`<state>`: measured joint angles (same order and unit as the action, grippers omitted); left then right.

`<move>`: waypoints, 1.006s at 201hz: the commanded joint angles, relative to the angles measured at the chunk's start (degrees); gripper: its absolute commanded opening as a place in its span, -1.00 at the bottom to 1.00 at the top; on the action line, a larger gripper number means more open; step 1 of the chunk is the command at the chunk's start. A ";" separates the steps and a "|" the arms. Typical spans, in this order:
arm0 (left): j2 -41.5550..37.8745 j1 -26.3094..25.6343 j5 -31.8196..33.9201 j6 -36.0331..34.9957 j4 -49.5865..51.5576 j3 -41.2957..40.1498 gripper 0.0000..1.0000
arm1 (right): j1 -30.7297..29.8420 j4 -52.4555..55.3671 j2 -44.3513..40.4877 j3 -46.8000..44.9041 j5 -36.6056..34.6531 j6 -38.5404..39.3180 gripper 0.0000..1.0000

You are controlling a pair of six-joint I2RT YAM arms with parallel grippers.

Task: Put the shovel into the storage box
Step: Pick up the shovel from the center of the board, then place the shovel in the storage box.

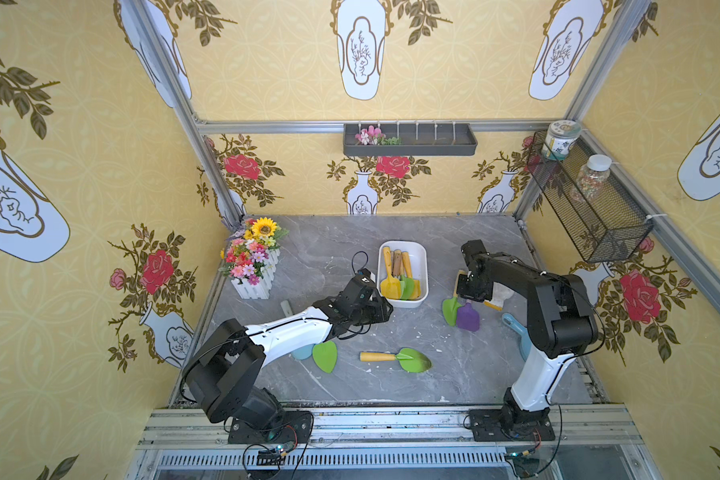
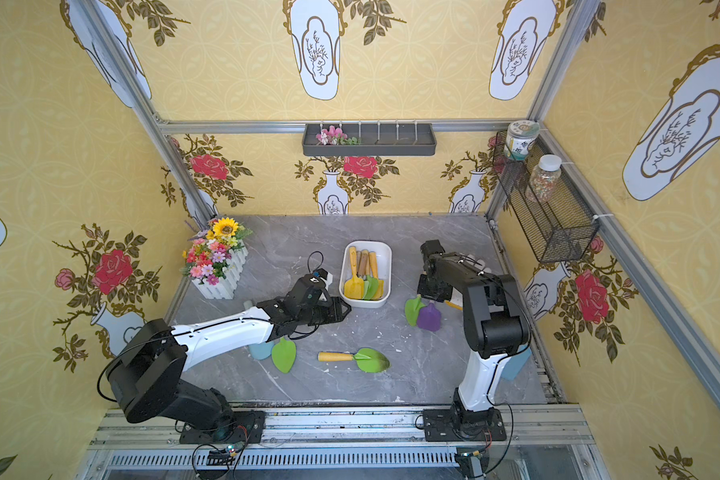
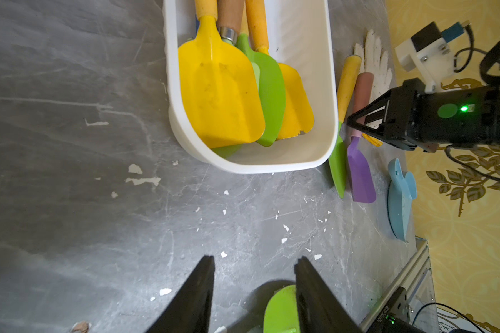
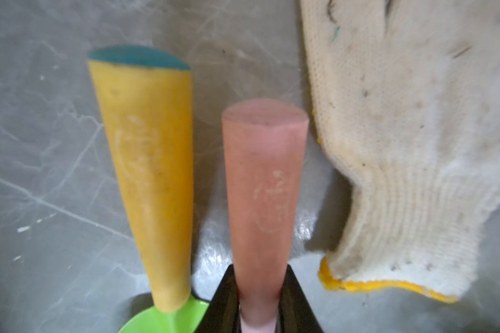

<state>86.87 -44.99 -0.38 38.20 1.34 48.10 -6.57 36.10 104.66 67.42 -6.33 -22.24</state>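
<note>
Loose on the grey marble-patterned tabletop [image 1: 466, 374] I count three green-bladed shovels, one purple and two pale blue pieces. Nearest, a green-bladed shovel with a yellow handle [image 1: 412, 360] lies alone. A second green blade [image 1: 324, 356] and a pale blue piece [image 1: 302, 353] lie partly under the left arm. The left claw [image 3: 256, 259] hangs just beside the white rectangular plastic storage box [image 1: 404, 303], jaws apart, holding nothing. The right claw [image 4: 259, 271] is clamped on the pink handle of the purple-bladed shovel [image 1: 468, 318], outside the box to its right. Just beside it lie the third green shovel [image 1: 449, 311] and a soiled white knitted glove [image 4: 401, 144]; the second pale blue piece [image 3: 399, 201] lies nearer. The stored shovels [image 3: 223, 95] show at least three handles. Farthest stands a white picket planter of flowers [image 1: 253, 266].
</note>
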 commanded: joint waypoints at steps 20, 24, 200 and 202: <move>-1.28 0.08 1.91 0.69 0.82 0.43 0.00 | -2.14 3.68 -4.23 0.80 -1.83 0.18 -0.57; -1.45 0.08 2.16 0.80 0.92 0.49 0.00 | -2.47 3.89 -4.68 0.91 -1.82 0.18 -0.57; -6.65 2.37 2.83 2.94 2.15 -1.93 0.02 | -19.31 10.68 2.85 25.60 2.09 -4.93 -0.56; -6.63 2.37 2.84 2.94 2.14 -1.90 0.02 | -19.46 10.78 3.30 26.06 2.06 -4.99 -0.56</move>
<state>80.53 -42.74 3.16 41.01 3.46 46.89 -25.23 45.89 105.38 90.11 -5.76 -25.89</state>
